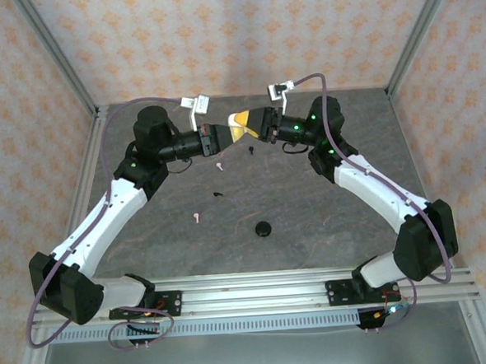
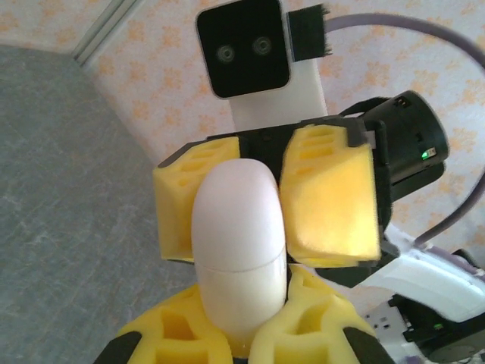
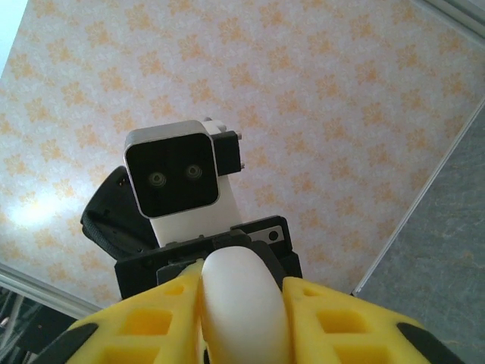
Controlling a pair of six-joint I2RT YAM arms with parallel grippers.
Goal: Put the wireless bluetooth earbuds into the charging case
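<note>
Case (image 2: 239, 227) sits clamped in left gripper (image 2: 246, 318), flanked by right gripper (image 3: 242, 311).

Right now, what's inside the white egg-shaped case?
Only its closed shell shows: the white egg-shaped case has its seam shut, so the inside is hidden. Yellow gripper fingers cover both ends.

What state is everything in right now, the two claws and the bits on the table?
white case: closed, held in the air between both grippers.
left gripper: shut on the white case.
right gripper: fingers flank the case's other end; firmness of grip unclear.
white earbuds: two, loose on the table.
black earbuds: two, loose on the table.
black round object: lying on the table, open or shut unclear.
</note>
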